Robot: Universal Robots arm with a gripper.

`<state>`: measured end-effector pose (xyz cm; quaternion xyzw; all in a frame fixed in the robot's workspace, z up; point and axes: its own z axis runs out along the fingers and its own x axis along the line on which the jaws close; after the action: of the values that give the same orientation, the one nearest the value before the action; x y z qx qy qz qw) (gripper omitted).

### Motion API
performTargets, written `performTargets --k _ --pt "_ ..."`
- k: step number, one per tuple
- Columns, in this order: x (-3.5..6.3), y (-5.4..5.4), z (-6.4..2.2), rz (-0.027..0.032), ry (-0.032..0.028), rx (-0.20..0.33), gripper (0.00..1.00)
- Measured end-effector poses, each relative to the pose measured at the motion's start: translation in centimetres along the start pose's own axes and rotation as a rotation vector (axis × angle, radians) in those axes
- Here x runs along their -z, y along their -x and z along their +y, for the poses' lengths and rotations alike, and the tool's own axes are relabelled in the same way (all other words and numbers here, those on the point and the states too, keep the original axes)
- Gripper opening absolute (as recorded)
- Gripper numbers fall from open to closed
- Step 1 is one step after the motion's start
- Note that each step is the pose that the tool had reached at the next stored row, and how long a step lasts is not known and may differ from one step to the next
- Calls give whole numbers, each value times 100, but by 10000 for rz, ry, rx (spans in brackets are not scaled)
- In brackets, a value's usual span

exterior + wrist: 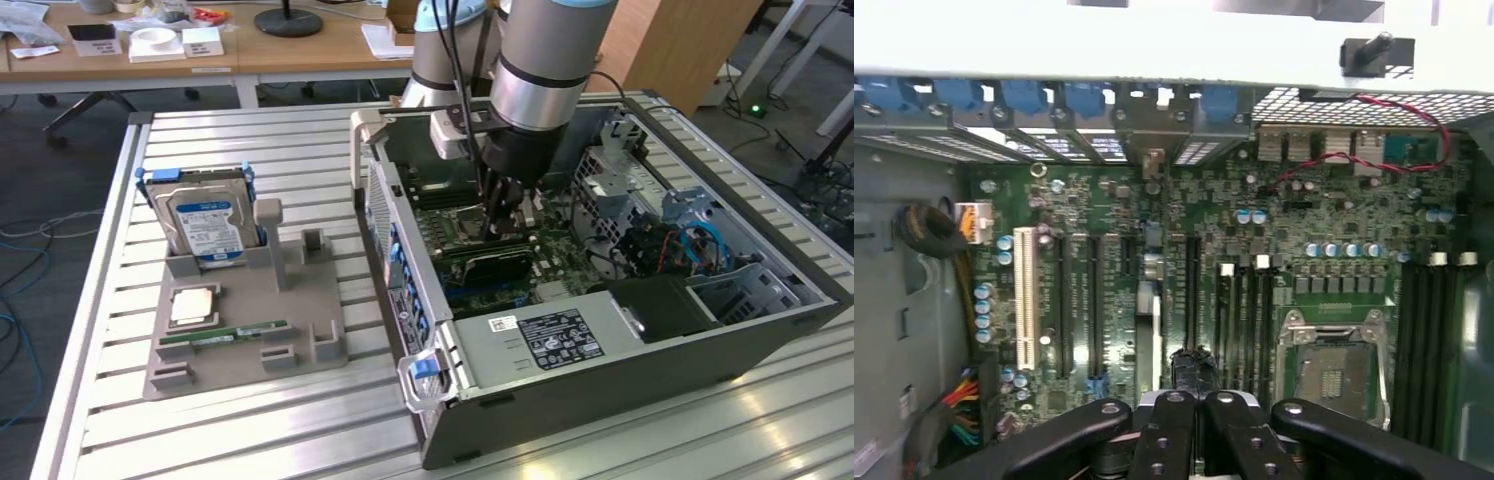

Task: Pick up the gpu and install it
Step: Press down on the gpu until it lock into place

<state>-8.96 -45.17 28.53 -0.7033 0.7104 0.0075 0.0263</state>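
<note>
The insertion step is judged to be in hand: the pick-up is done, and the card is at the board but not shown to be locked in.

The gripper [502,225] is lowered into the open computer case [601,370], over the middle of the motherboard [561,262]. Its fingers are drawn fully together. The gpu [497,265] is seen inside the case just beside the fingertips, as a dark flat card standing on edge among the expansion slots. Its upper edge is not pinched between the fingers.

In the wrist view the clenched gripper [1194,405] is pointed down at the long slots, with the bare CPU socket [1332,375] just beside them.

Outside the case, on the exterior view's left, a grey holder tray [234,360] is set, in which the blue-labelled hard drive [207,215] and the green memory stick [224,335] are left in place.

Seating is judged to call for the card's connector edge to be kept in line with its slot and loaded straight down and evenly, since a tilted card could bind.
</note>
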Motion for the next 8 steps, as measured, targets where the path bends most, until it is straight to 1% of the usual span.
performTargets --k 1,2,5,8 --pt "0 0 0 116 -2 3 11" --pt "-1 0 0 172 -2 5 11" --pt "-1 0 0 173 -2 6 11" --pt "1 -23 0 174 -2 6 11"
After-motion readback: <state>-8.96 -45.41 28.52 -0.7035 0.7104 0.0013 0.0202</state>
